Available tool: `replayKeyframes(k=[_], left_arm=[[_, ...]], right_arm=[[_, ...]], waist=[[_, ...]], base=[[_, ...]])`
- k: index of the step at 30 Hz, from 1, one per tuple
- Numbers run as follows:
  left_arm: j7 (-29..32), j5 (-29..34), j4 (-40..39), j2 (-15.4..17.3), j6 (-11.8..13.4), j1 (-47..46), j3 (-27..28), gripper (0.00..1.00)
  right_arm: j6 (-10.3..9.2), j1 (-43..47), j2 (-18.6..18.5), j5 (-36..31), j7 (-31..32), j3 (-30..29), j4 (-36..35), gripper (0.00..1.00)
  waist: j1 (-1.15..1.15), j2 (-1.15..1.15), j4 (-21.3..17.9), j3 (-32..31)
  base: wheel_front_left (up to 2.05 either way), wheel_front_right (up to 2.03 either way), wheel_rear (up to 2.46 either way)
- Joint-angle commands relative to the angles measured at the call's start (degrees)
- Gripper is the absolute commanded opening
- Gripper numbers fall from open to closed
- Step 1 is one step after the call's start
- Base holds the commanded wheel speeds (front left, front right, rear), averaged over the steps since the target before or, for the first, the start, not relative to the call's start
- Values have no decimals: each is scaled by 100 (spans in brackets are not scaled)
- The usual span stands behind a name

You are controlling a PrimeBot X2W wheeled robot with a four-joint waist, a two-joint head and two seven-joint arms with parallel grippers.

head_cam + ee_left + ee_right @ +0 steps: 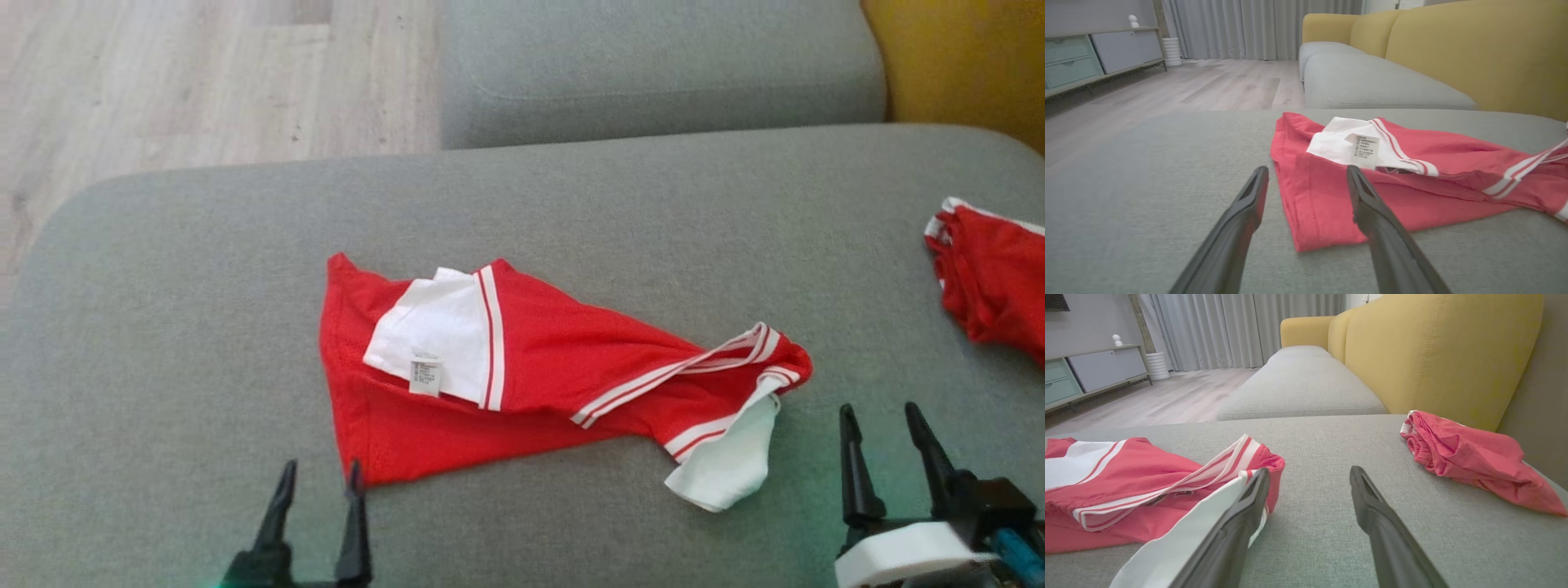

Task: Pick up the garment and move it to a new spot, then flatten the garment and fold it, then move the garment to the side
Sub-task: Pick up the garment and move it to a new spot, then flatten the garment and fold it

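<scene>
A red garment [539, 367] with white stripes and white panels lies crumpled in the middle of the grey sofa cushion [163, 343]. Its near left corner shows in the left wrist view [1323, 208]; its right end with a white flap shows in the right wrist view [1147, 486]. My left gripper [318, 478] stands open just in front of that corner, fingers [1249, 200] apart, nothing held. To the right of the garment's white flap my right gripper [882, 420] is open too, its left finger [1249, 506] beside the flap.
A second red garment [992, 278] lies bunched at the cushion's right edge, also plain in the right wrist view [1470, 457]. Another grey seat [653, 73] lies behind, a yellow backrest [1433, 355] to the right, wooden floor [188, 82] to the left.
</scene>
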Motion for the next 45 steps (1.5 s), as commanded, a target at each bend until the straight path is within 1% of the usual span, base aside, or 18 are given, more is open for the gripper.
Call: replayKeyframes(k=[1,8,13,14,25,28,32,36,39,45], left_arm=[[-61,121,-225,-32,-66,-93,388,100],[-62,481,-119,-277,-364,327,1097,100],[-62,694,-102,-440,-583,406,1415,100],[-62,694,-102,-440,-583,406,1415,100],[-62,1002,-18,-666,-939,415,1797,100],[-62,1059,-14,-708,-1007,369,1833,100],[-62,1176,65,-730,-1181,142,1792,100],[-62,1368,326,-686,-1369,-280,1642,100],[-34,1553,732,-580,-1474,-751,1480,100],[544,2194,1542,-139,-1624,-1811,1045,100]], right_arm=[[-4,-59,-35,-37,-62,66,-135,100],[-4,25,-35,-57,-62,-54,15,100],[-4,49,-35,-55,-62,-77,60,100],[-4,49,-35,-55,-62,-77,60,100],[-4,24,-35,-27,-62,57,107,100],[-4,5,-35,-26,-62,76,107,100],[-4,-65,-35,-35,-62,122,102,100],[-4,-164,-35,-33,-62,207,69,100],[-4,-233,-35,-9,-62,253,5,100],[-4,-399,-35,29,-62,361,-39,100]], waist=[[1,0,68,-55],[1,0,179,-112],[1,0,227,-123],[1,0,227,-123],[1,0,195,-103],[1,0,167,-69],[1,0,91,11],[1,0,-29,133],[1,0,-115,285],[1,0,-299,621]], base=[[0,0,0],[0,0,0],[0,0,0],[0,0,0],[0,0,0],[0,0,0],[0,0,0],[0,0,0],[0,0,0],[0,0,0]])
